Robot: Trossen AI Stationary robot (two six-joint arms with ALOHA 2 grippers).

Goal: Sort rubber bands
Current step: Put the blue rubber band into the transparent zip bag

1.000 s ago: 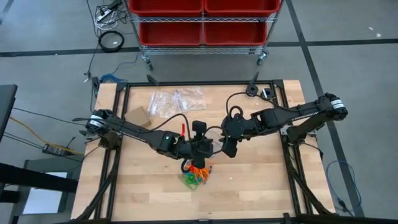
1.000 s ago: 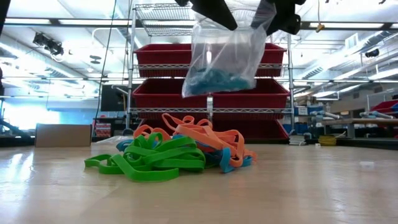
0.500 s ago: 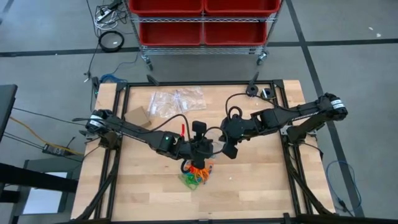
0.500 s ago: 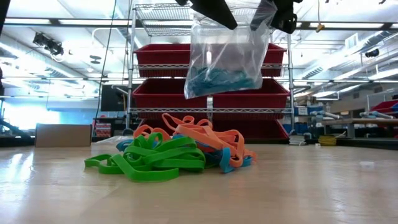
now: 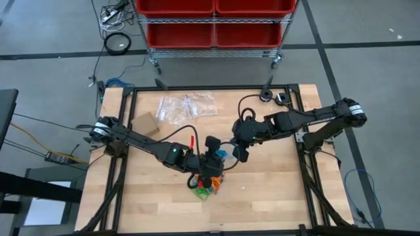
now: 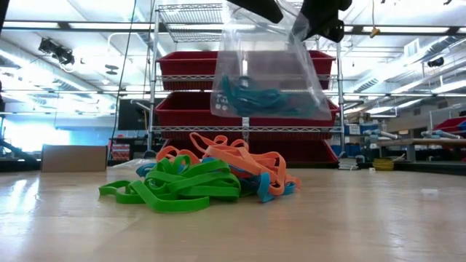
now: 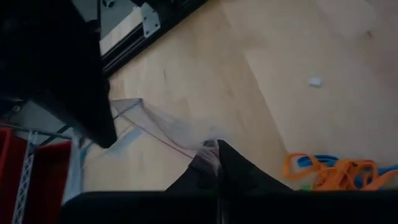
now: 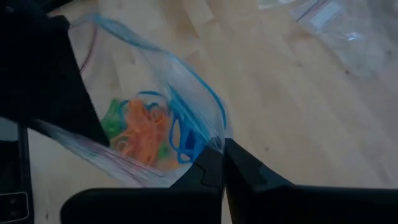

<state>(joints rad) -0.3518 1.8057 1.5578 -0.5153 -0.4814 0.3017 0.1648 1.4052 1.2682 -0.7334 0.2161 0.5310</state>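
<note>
Low view shows a clear plastic bag [image 6: 268,69] hanging in the air between two sets of jaws, each pinching one top corner. Inside the bag, blue rubber bands [image 6: 255,94] have slid down to rest along the bottom fold. Below and in front of the jaws, the unsorted pile [image 6: 207,180] of green, orange and blue bands sits on the counter [image 6: 364,225].

From above, the left gripper [image 5: 211,159] and right gripper [image 5: 235,154] meet behind the pile, close together. Both sets of jaws are clamped tight on the bag's rim: the left wrist view shows film caught between that arm's fingertips [image 7: 214,163], and the right wrist view shows the blue zip edge nipped between its own [image 8: 219,163]. Holding the bag by opposite corners likely keeps its mouth stretched and upward so the sorted blues stay in.

Spare bags [image 5: 187,105] and a cardboard piece [image 5: 145,122] lie well behind the jaws, toward the red bins [image 5: 213,19].
</note>
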